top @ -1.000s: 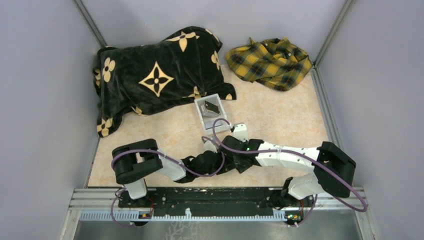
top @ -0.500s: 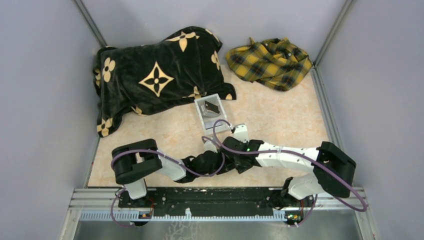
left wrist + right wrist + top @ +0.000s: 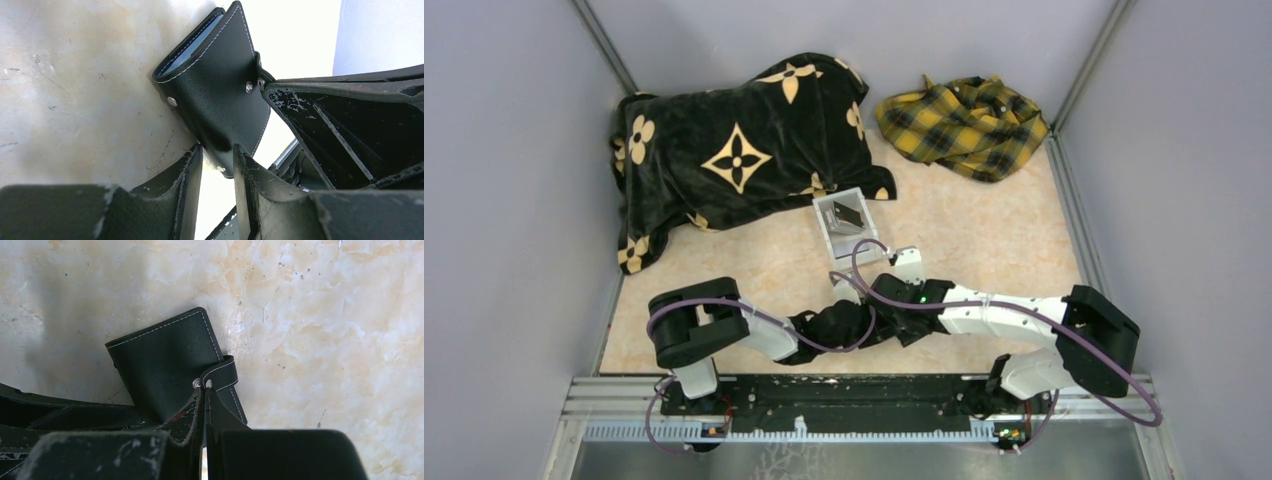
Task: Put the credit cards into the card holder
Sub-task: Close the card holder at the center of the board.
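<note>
The card holder (image 3: 215,85) is a black bifold wallet with white stitching, standing tilted on the marble-patterned tabletop (image 3: 325,315). It is slightly agape, with a pale grey inner edge showing. My left gripper (image 3: 217,148) is part open at its lower corner. My right gripper (image 3: 204,389) is shut, its tips pinching the end of the short strap (image 3: 222,371) by the snaps. From above, both wrists meet at the table's near middle and hide the card holder (image 3: 160,365). One dark credit card (image 3: 848,214) lies in a clear-white box (image 3: 828,228).
A black blanket with tan flower shapes (image 3: 734,150) covers the back left. A yellow plaid cloth (image 3: 964,125) is bunched at the back right. Grey walls close in both sides. A metal rail (image 3: 854,400) runs along the near edge.
</note>
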Action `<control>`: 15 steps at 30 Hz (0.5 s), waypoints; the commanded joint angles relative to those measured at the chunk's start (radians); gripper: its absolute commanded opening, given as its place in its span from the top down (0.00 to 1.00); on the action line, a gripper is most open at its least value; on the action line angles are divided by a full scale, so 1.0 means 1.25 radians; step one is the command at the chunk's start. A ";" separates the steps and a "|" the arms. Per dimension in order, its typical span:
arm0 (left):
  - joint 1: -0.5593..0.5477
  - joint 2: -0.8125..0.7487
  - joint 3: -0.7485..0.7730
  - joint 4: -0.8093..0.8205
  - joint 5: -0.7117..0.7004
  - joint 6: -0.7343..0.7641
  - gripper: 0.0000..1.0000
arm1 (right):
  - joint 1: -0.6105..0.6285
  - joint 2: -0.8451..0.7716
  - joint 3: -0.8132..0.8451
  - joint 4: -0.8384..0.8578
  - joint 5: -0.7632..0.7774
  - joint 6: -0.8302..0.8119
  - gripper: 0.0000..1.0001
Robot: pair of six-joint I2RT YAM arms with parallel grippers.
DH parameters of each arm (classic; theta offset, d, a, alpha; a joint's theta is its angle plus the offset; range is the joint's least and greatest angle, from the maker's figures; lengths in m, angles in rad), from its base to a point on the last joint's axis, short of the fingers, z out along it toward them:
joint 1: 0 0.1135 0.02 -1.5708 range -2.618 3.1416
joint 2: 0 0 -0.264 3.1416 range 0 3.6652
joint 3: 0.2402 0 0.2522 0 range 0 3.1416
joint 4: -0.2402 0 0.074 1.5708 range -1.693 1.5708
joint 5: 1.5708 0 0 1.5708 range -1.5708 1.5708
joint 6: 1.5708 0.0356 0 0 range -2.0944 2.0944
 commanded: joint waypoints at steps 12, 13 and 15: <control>0.002 0.043 -0.015 -0.171 -0.023 0.042 0.62 | -0.002 0.017 0.004 0.024 -0.025 -0.023 1.00; 0.002 0.043 -0.015 -0.171 -0.023 0.042 0.62 | -0.002 0.019 0.003 0.026 -0.026 -0.023 1.00; 0.002 0.042 -0.015 -0.171 -0.024 0.042 0.62 | -0.002 0.024 0.003 0.028 -0.029 -0.023 1.00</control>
